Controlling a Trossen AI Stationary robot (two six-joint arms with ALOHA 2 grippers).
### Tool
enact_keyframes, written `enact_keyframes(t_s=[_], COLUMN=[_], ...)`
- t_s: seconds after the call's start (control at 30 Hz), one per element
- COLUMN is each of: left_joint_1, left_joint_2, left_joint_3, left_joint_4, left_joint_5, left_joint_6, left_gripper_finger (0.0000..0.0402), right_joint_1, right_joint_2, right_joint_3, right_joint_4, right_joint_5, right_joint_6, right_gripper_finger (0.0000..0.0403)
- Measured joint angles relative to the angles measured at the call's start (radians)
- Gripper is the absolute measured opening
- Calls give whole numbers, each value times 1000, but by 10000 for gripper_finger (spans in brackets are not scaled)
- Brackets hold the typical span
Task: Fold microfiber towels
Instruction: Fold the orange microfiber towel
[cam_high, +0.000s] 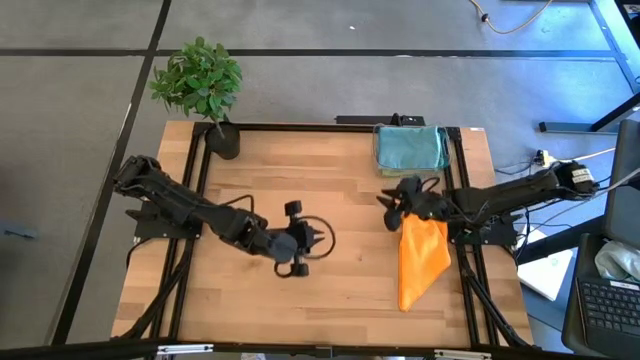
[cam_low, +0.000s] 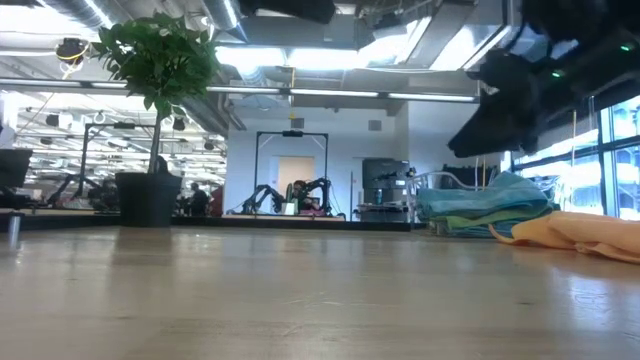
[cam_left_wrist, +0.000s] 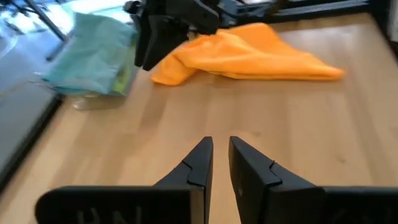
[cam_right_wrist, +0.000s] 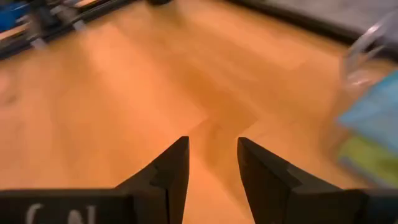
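The orange towel (cam_high: 421, 262) lies on the right part of the table (cam_high: 300, 180), a soft, rumpled cloth gathered into a long wedge: broad and bunched at the far end, tapering to a point at the near end. Its long axis runs from the back of the table toward the front edge, leaning slightly toward the table's middle at the tip. In the left wrist view the orange towel (cam_left_wrist: 249, 56) shows as a loose fold with rounded ridges, thick at one end and thin at the other. Behind it, in the far right corner, the other towels (cam_high: 411, 148) sit stacked, teal on top, with a strip of lime green showing at the stack's edge (cam_left_wrist: 127, 78); in the low view the stack (cam_low: 480, 212) stands higher than the flat orange cloth (cam_low: 580, 232) beside it. The right gripper (cam_high: 393, 213) hangs at the broad far end of the orange towel, well above it; its fingers (cam_right_wrist: 171, 171) stand apart with bare wood showing between them and nothing in them. The left gripper (cam_high: 322, 238) waits over the middle of the table, its fingers (cam_left_wrist: 199, 165) nearly together with a thin gap, holding nothing. A potted plant (cam_high: 203, 85) stands at the far left corner.
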Motion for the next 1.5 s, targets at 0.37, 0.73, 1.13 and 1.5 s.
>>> enact_keyframes(t_s=[0.37, 0.73, 1.13, 1.5], left_joint_1=[-120, -178, -140, -1], left_joint_2=[1, 2, 2, -58], left_joint_3=[-194, -334, -334, -334], left_joint_4=[153, 490, 447, 452], left_joint_5=[-186, -173, -202, -114], left_joint_6=[-163, -102, -21, 30], left_gripper_finger=[43, 43, 43, 43], right_joint_1=[189, 202, 129, -57], right_joint_2=[0, 10, 160, 422], right_joint_3=[-77, -79, 211, 321], right_joint_4=[37, -23, -594, -693], right_joint_5=[-17, -77, 25, 52], right_joint_6=[1, 149, 298, 168], right_gripper_finger=[138, 138, 120, 126])
